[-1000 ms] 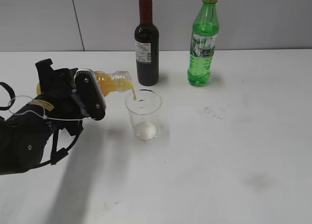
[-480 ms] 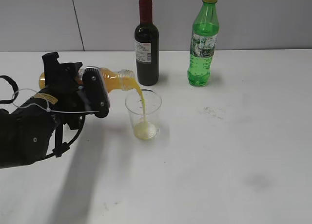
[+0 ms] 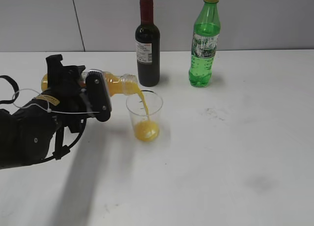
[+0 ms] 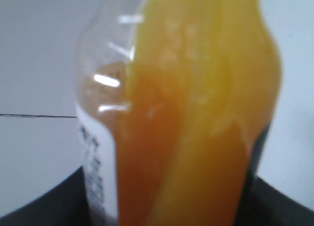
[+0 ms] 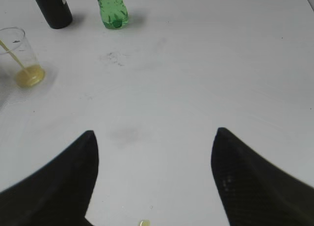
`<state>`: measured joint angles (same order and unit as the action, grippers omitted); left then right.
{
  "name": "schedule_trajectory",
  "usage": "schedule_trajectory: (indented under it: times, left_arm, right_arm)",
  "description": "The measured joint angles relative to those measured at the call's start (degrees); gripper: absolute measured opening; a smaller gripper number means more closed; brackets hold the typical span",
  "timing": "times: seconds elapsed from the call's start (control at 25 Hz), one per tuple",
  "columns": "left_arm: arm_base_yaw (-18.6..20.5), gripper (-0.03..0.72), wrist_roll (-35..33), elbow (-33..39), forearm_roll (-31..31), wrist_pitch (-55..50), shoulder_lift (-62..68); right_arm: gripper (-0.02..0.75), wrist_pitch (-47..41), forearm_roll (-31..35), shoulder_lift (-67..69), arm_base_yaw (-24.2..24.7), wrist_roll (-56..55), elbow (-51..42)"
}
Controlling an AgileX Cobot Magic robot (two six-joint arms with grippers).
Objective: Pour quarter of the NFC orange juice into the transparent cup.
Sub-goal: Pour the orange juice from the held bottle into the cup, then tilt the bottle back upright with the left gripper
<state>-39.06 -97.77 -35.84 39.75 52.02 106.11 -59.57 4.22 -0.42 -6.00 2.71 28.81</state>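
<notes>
- Exterior view: our left fingers grip the tilted NFC orange juice; juice falls into the transparent cup.
- Our right fingers are spread wide, holding nothing.
- Label writing is too blurred to read.

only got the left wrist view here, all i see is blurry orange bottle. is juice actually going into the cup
Observer: Yes. The exterior view shows a stream from the tilted juice bottle falling inside the cup.
Operator: how full is it
Observer: A shallow orange pool covers the cup's bottom; most of the cup is empty.
Operator: anything close by
Observer: A wine bottle stands just behind the cup, and a green soda bottle stands off to its right.
Operator: right arm?
Observer: Its pincer is open above bare table.
</notes>
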Motion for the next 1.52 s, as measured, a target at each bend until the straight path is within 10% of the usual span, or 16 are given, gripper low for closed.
schedule_trajectory:
  times: [1.52]
  left_arm:
    - [0.00, 0.465, 1.66, -0.05, -0.06, 1.33, 0.00]
  right_arm:
    - [0.552, 0.00, 0.05, 0.00, 0.00, 0.00, 0.00]
